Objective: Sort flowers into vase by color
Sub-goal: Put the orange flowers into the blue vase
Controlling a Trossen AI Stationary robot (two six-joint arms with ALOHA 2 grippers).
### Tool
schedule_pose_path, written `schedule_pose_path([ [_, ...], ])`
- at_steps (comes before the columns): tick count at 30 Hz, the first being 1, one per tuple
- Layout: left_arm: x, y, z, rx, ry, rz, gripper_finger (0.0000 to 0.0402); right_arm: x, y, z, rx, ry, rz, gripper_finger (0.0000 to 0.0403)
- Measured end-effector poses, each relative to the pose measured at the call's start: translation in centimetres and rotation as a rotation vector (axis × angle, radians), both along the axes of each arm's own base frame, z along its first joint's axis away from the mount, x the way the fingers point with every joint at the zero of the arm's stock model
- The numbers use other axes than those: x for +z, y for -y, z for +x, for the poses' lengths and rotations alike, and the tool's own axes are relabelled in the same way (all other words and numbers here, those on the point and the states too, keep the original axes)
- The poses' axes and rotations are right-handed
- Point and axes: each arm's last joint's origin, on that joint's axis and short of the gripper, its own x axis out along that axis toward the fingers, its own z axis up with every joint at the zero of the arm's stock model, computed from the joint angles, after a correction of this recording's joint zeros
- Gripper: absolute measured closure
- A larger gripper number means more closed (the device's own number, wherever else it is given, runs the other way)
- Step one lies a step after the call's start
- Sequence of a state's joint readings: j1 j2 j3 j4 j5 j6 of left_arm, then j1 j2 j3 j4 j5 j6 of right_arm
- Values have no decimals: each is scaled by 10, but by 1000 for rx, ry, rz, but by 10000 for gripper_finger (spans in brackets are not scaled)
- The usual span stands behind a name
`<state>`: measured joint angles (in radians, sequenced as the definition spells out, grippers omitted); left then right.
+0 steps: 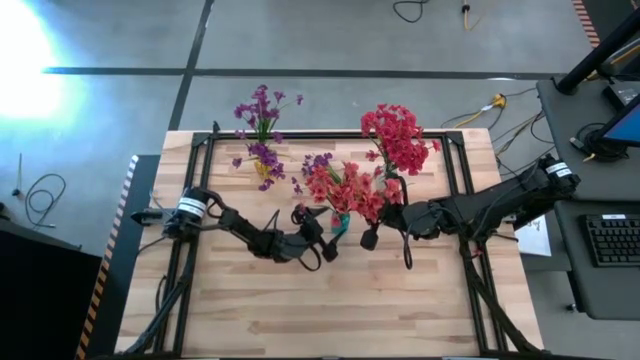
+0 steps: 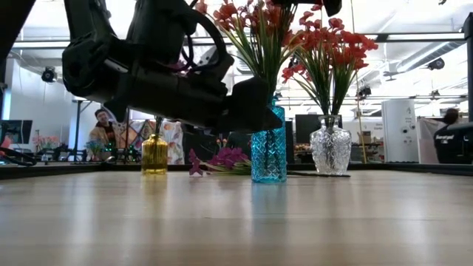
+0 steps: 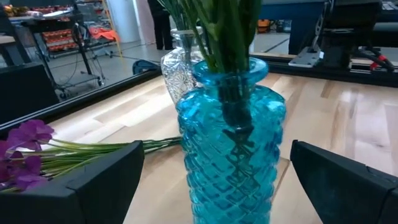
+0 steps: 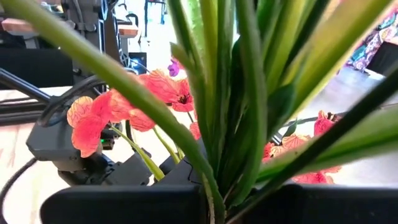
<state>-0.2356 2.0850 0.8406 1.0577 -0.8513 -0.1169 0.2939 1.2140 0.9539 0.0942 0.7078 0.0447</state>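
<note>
A blue glass vase [image 3: 230, 143] stands on the wooden table and holds red flowers [image 1: 345, 190] on green stems. My left gripper [image 3: 217, 186] is open and low. One finger stands on each side of the vase and neither touches it. My right gripper [image 1: 372, 236] is high above the vase, shut on the green stems. Farther back, a clear vase [image 2: 330, 148] holds red flowers [image 1: 400, 140], and a yellow vase [image 2: 154, 154] holds purple flowers [image 1: 262, 105]. Purple flowers [image 3: 25, 149] lie flat on the table beside the blue vase. My right gripper pinches a few green stems [image 4: 214, 186] of the flowers in the blue vase between its two fingers, well above the vase's mouth. It comes in about level from the table's right side, across the stems. The stems stand upright, their lower ends in the vase.
A black frame [image 1: 455, 160] borders the table. The three vases crowd the far middle, and the near half of the tabletop [image 1: 330, 310] is bare wood. A person [image 2: 100, 125] sits in the room beyond the far edge.
</note>
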Motion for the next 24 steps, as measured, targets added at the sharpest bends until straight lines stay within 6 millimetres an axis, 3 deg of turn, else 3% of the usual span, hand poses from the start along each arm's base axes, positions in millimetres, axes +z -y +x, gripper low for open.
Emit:
schedule_pose_path([
  [24, 0, -9, 3, -37, -2, -12, 13, -7, 2, -1, -16, -5, 34, 390],
])
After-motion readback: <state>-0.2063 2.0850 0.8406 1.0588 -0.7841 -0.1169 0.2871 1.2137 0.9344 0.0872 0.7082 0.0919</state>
